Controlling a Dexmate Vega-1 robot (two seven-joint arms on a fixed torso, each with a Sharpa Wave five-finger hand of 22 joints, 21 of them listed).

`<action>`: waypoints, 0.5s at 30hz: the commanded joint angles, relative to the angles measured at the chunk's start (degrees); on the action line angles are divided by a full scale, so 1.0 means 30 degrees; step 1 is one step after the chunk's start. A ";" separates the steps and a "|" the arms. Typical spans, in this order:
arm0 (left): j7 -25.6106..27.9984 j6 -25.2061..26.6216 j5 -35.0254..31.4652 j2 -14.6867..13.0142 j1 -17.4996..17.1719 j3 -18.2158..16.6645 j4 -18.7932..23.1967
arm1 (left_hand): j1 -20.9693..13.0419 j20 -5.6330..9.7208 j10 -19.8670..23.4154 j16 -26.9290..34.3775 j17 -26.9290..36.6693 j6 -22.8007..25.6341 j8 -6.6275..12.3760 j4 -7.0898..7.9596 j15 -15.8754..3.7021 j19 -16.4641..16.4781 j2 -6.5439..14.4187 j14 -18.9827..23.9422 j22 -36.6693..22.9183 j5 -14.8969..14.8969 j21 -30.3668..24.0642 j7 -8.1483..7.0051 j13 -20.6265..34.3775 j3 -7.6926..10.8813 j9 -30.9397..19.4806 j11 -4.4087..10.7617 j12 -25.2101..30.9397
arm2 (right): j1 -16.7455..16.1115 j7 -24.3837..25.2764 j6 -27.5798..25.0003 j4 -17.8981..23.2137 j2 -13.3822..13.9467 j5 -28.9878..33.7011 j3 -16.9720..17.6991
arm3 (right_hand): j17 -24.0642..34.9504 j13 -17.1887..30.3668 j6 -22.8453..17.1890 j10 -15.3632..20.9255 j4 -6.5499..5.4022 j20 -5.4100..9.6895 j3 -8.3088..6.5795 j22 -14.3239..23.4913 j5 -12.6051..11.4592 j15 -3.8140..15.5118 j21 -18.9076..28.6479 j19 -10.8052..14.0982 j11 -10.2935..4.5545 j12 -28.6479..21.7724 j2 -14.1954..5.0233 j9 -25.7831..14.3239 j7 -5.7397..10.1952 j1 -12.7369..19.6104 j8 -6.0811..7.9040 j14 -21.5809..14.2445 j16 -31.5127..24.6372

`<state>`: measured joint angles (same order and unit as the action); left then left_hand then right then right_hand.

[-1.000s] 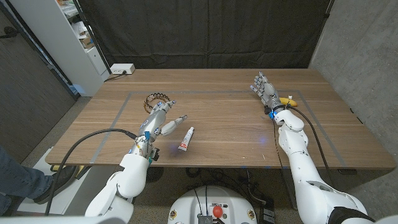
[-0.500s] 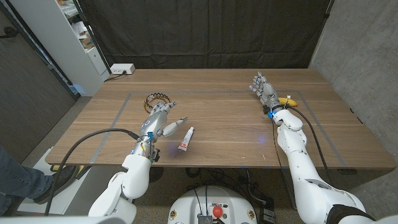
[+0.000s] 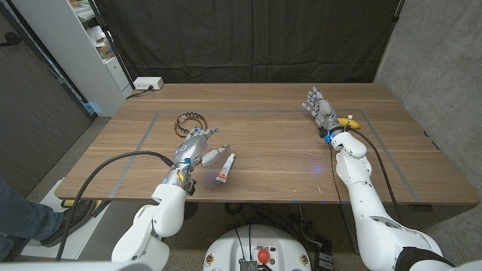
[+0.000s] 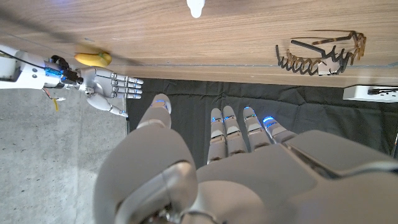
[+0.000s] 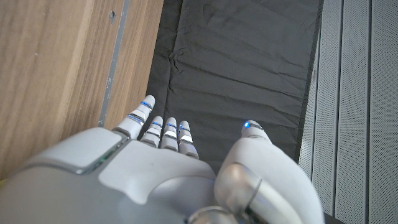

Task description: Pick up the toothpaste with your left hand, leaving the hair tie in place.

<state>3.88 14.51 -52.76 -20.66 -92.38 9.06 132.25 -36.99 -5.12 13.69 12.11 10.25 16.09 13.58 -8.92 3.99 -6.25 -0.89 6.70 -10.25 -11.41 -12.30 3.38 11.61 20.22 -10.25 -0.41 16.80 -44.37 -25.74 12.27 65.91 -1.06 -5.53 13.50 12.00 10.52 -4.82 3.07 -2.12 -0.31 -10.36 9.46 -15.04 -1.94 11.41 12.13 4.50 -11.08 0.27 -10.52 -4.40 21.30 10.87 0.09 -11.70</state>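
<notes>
A small white toothpaste tube with a red end lies on the wooden table left of centre; its white cap end pokes into the left wrist view. My left hand hovers just left of the tube with fingers apart and nothing in it, the thumb reaching toward the tube. The dark coiled hair tie lies beyond that hand, also seen as a spiky ring in the left wrist view. My right hand stands open at the far right, fingers up.
A yellow object lies beside my right wrist, seen as a yellow shape in the left wrist view. A white power strip sits at the far left corner. Tape lines mark a rectangle on the table.
My left hand has moved forward and slightly right, closer to the toothpaste, with fingers closing slightly. The right hand, tube and hair tie stay put.
</notes>
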 commanded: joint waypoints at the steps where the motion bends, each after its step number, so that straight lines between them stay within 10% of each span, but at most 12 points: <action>1: -0.0542 0.1246 -0.0750 -0.0328 0.0189 0.0592 0.0368 | -0.0137 -0.0116 0.0436 0.0137 0.0042 0.0305 0.0094 0.0039 -0.0009 0.0088 -0.0113 0.0099 -0.0101 -0.0046 -0.0056 -0.0009 0.0022 -0.0105 -0.0092 -0.0023 0.0141 | 0.0075 -0.0027 0.0008 -0.0245 0.0007 -0.0010 0.0076 | 0.0024 0.0108 -0.0191 0.0130 0.0046 0.0045 -0.0024 0.0087 -0.0019 -0.0068 -0.0070 0.0129 0.0116 -0.0045 -0.0246 -0.0080 -0.0053 0.0029 0.0093 -0.0033 -0.0065; 15: -0.1308 0.3365 -0.3101 -0.0452 0.0587 0.1767 0.0609 | -0.0090 -0.0183 0.1721 0.0137 0.0041 0.1635 0.0278 0.0164 -0.0134 0.0347 -0.0266 0.0575 -0.0115 -0.0083 -0.0062 -0.0083 0.0038 -0.0299 -0.0100 0.0355 0.0393 | 0.0399 -0.0182 0.0360 -0.0939 -0.0076 -0.0069 0.0256 | 0.0021 0.0111 -0.0127 0.0141 0.0077 0.0029 -0.0014 0.0087 -0.0017 -0.0093 -0.0089 0.0136 0.0114 -0.0048 -0.0266 -0.0080 -0.0017 0.0029 0.0069 -0.0024 -0.0056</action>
<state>1.95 20.37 -57.93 -21.52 -91.56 12.07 133.49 -37.30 -5.66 17.81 12.11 10.25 19.93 13.80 -8.37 3.73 -5.71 -1.21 7.52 -10.25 -11.41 -12.30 3.07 11.61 19.67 -10.25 0.44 17.46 -43.88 -25.94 12.49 64.50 -1.14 -5.62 13.91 12.00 10.52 -4.82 3.28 -2.13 -0.31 -10.37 9.46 -15.04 -1.94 11.41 12.13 4.71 -11.08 -0.03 -10.52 -4.40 20.99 10.87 0.09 -11.70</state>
